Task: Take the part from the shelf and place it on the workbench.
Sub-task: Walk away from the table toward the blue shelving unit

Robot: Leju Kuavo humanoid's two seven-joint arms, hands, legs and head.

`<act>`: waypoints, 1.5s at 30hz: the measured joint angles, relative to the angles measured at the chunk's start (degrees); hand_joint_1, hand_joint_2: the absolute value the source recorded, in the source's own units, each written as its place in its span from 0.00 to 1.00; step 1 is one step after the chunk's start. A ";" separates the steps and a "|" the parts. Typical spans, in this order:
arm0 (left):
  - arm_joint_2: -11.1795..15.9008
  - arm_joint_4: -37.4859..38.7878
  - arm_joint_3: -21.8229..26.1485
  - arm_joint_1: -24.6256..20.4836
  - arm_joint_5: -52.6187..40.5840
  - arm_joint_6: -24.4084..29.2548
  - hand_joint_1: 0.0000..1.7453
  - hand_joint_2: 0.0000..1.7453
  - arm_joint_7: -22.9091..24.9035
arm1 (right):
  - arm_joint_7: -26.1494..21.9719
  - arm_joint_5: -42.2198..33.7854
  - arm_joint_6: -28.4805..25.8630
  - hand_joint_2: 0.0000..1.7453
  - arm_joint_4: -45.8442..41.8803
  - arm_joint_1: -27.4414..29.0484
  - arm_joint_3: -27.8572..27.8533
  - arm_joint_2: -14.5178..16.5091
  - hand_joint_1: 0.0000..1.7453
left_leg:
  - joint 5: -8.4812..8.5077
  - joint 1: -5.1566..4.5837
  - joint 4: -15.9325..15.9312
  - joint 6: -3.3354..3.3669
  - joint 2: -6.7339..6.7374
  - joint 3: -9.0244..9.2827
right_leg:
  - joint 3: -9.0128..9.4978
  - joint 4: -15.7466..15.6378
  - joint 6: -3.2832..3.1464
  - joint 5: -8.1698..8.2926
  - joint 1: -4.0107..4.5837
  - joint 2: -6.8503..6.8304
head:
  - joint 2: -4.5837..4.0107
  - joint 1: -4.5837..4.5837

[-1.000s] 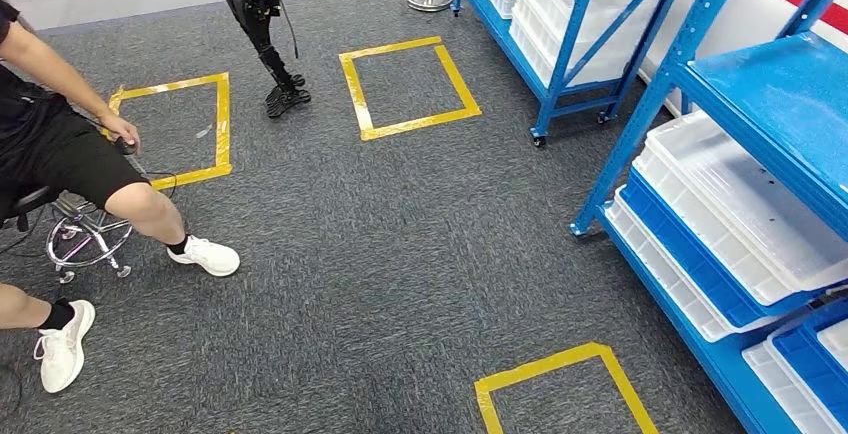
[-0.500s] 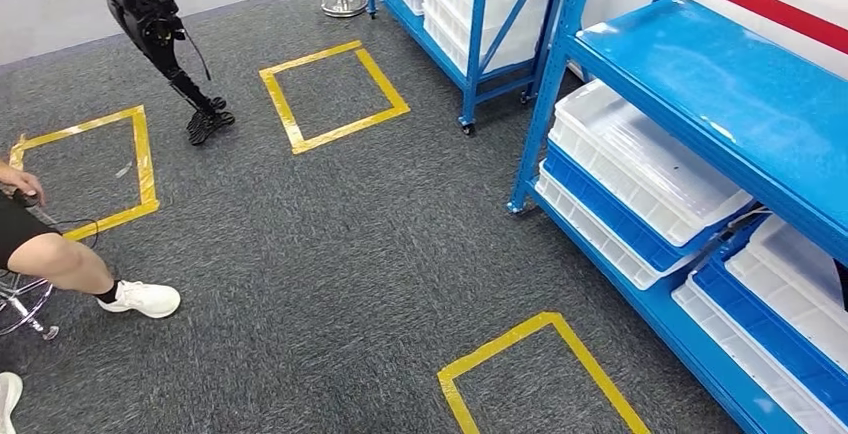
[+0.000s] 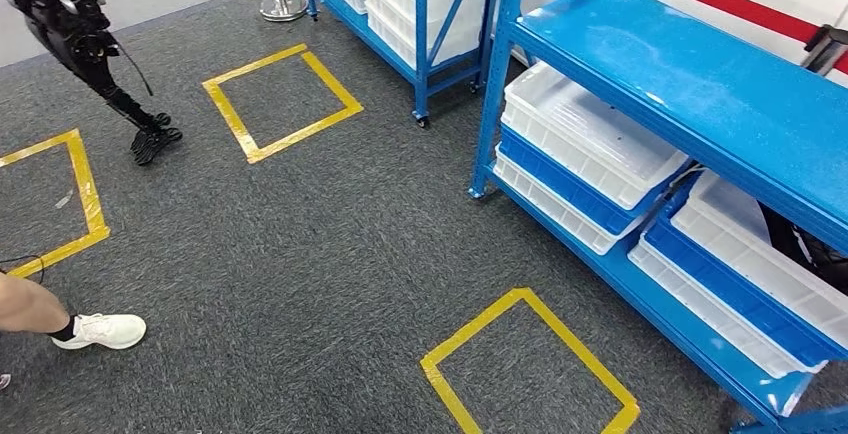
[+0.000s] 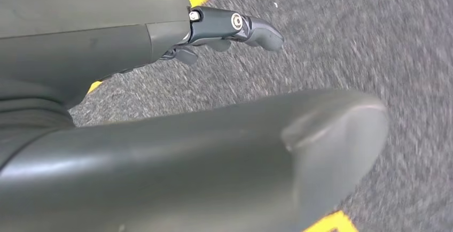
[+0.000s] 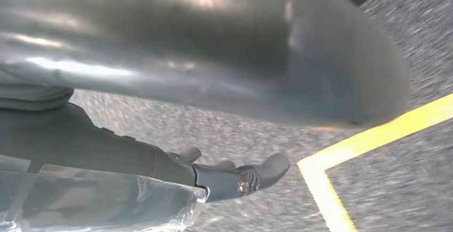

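My left hand (image 4: 176,120) hangs over carpet, fingers apart, holding nothing. Right hand (image 5: 213,82) likewise, though clear plastic (image 5: 101,202) covers the back of it. Head view: taped square (image 3: 530,369) at 6 o'clock, blue shelf (image 3: 700,94) with white trays (image 3: 590,134) at 2; part not identifiable.

Bright even light; wrist views motion-blurred, glare on the right thumb (image 5: 213,45).
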 joint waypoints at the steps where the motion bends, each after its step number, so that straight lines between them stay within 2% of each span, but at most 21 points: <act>1: -0.01 0.00 0.00 0.00 0.00 0.00 0.00 0.00 0.01 | 0.00 -0.01 0.00 0.00 0.01 0.05 0.00 -0.04 0.00 | 0.07 0.02 0.01 -0.10 0.51 -0.13 | -0.09 0.72 0.34 -0.19 -0.15 -0.09 | 0.01 0.02; 2: -0.07 0.00 0.00 -0.03 0.00 -0.01 0.00 0.00 0.01 | 0.00 -0.01 0.00 0.00 0.01 0.11 0.00 -0.14 0.00 | 0.06 0.11 0.32 -0.44 1.60 -0.36 | 2.42 -2.62 1.31 0.75 -0.49 -1.15 | 0.00 0.04; 4: -0.11 -0.02 -0.01 -0.13 0.00 -0.01 0.00 0.00 0.00 | -0.01 -0.02 0.00 0.00 0.01 0.10 0.00 -0.28 0.00 | -0.45 0.09 1.43 -1.76 4.26 -0.65 | 8.04 -11.01 1.98 3.02 -0.84 -3.66 | 0.00 -0.05; 5: -0.15 -0.03 -0.02 -0.22 0.00 -0.01 0.00 0.00 -0.01 | -0.01 -0.02 0.00 0.00 0.01 0.10 0.00 -0.33 0.00 | -0.72 0.14 1.94 -2.47 5.50 -0.64 | 10.66 -15.32 1.94 4.16 -0.85 -4.66 | -0.01 -0.11; 6: -0.14 -0.04 -0.02 -0.29 0.00 0.00 0.00 0.00 -0.02 | -0.01 -0.02 0.00 0.00 0.02 0.10 0.00 -0.33 0.00 | -0.95 0.18 2.21 -3.02 6.32 -0.51 | 10.71 -15.67 1.12 4.29 -0.76 -4.47 | -0.01 -0.15; 8: -0.20 -0.04 -0.02 -0.37 -0.01 0.00 0.00 0.00 -0.02 | 0.03 -0.04 -0.01 0.00 0.02 0.18 -0.01 -0.36 0.00 | -2.14 0.80 3.34 -3.80 4.83 -0.75 | 10.77 -15.77 0.16 4.75 -1.04 -3.12 | 0.00 -0.22; 11: -0.20 -0.03 -0.02 -0.21 -0.04 0.00 0.00 0.00 -0.03 | 0.14 -0.06 -0.02 0.00 0.02 0.15 -0.02 -0.29 0.00 | -8.11 1.36 12.15 -4.61 -0.41 -4.34 | 10.57 -15.78 -0.94 5.49 -1.09 -1.03 | 0.00 -0.40; 13: -0.20 -0.01 -0.02 -0.14 -0.04 0.00 0.00 0.00 -0.05 | 0.13 0.00 -0.04 0.00 0.02 0.22 -0.02 -0.23 0.00 | -10.29 1.36 18.08 -4.63 -1.33 -7.00 | 10.32 -15.77 -1.16 5.69 -0.71 0.56 | 0.00 -0.40; 14: -0.20 -0.01 -0.02 -0.13 -0.02 0.01 0.00 0.00 -0.13 | 0.03 0.09 -0.12 0.00 0.02 0.27 -0.02 -0.23 0.00 | -9.68 1.35 18.40 -4.46 -1.43 -7.16 | 10.29 -15.76 -1.22 5.78 -0.55 1.24 | 0.00 -0.39; 18: -0.04 -0.01 -0.02 -0.25 0.09 0.06 0.00 0.00 -0.77 | -0.68 1.26 -0.88 0.00 0.02 0.32 -0.02 -0.07 0.00 | -2.69 0.96 5.66 -2.74 -2.29 -1.10 | 10.44 -15.77 -1.02 6.08 -0.08 2.96 | 0.00 -0.41; 23: 0.05 -0.02 -0.01 -0.35 0.11 0.21 0.00 0.00 -1.20 | -0.90 2.47 -1.40 0.00 0.02 0.27 -0.02 0.09 0.00 | -0.68 0.47 1.53 -0.99 -2.16 -0.14 | 9.42 -15.54 0.19 6.35 0.12 2.56 | 0.01 -0.38; 25: -0.04 -0.02 -0.01 -0.31 0.10 0.22 0.00 0.00 -1.28 | -0.88 2.58 -1.51 0.00 0.02 0.07 -0.02 0.03 0.00 | 0.56 0.70 0.14 -0.39 -1.71 -0.14 | 7.14 -11.23 -0.23 3.80 0.29 1.10 | 0.01 -0.14; 27: -0.09 -0.01 -0.01 -0.23 0.07 0.27 0.00 0.00 -1.34 | -0.85 2.70 -1.59 0.00 0.02 -0.09 -0.02 0.00 0.00 | 1.11 0.53 -0.02 -0.25 -1.22 -0.81 | 3.65 -3.56 -0.62 0.07 0.03 0.18 | 0.01 0.05; 29: -0.16 0.00 0.00 -0.19 0.04 0.32 0.00 0.00 -1.37 | -0.75 2.87 -1.63 0.00 0.02 -0.06 -0.02 -0.09 0.00 | 1.45 0.48 0.07 -0.58 -0.78 -1.45 | 2.55 0.06 0.06 -1.21 -0.35 -0.11 | 0.01 0.10; 30: -0.22 0.00 0.00 -0.19 0.02 0.33 0.00 0.00 -1.40 | -0.70 3.00 -1.64 0.00 0.02 -0.03 -0.02 -0.16 0.00 | 1.60 0.53 0.21 -0.78 -0.61 -1.73 | 3.81 -1.59 0.75 -0.52 -0.56 -0.25 | 0.00 0.11; 32: -0.35 -0.01 -0.01 -0.21 0.01 0.34 0.00 0.00 -1.55 | -0.66 3.23 -1.67 0.00 0.02 -0.13 -0.01 -0.29 0.00 | 1.65 0.60 0.96 -1.35 -0.33 -2.36 | 8.65 -9.63 2.00 1.83 -0.98 -0.82 | 0.00 0.16; 33: -0.37 -0.01 -0.01 -0.23 0.01 0.37 0.00 0.00 -1.66 | -0.66 3.33 -1.68 0.00 0.02 -0.23 0.00 -0.31 0.00 | 1.46 0.52 1.55 -1.76 -0.19 -2.71 | 10.53 -13.13 2.12 2.71 -1.04 -0.99 | -0.01 0.18; 35: -0.37 -0.02 0.00 -0.26 0.02 0.54 0.00 0.00 -1.90 | -0.64 3.51 -1.68 0.00 0.02 -0.38 0.02 -0.26 0.00 | 1.06 0.33 2.35 -2.54 -0.02 -3.16 | 11.82 -15.92 1.37 3.25 -0.89 -1.07 | 0.00 0.08; 39: -0.41 -0.02 -0.01 -0.26 0.07 1.11 0.00 0.00 -2.16 | -0.60 3.72 -1.68 0.00 0.02 -0.36 0.02 -0.26 0.00 | -0.49 1.04 4.30 -3.62 -0.35 -3.93 | 12.01 -15.92 -0.57 3.93 -1.06 -0.73 | -0.01 -0.07; 43: -0.39 -0.01 0.00 -0.19 0.09 1.25 0.00 0.00 -2.20 | -0.52 3.86 -1.68 0.00 0.02 -0.34 0.02 -0.20 0.00 | -7.57 1.32 17.58 -4.49 -1.06 -9.91 | 11.91 -15.91 -1.27 4.32 -0.72 -0.61 | -0.01 -0.15; 45: -0.39 0.00 0.00 -0.13 0.11 1.26 0.00 0.00 -2.20 | -0.40 3.92 -1.68 0.00 0.02 -0.33 0.02 -0.20 0.00 | -6.86 1.31 18.51 -4.18 -1.07 -10.39 | 11.92 -15.90 -1.27 4.30 -0.43 -0.44 | -0.01 -0.15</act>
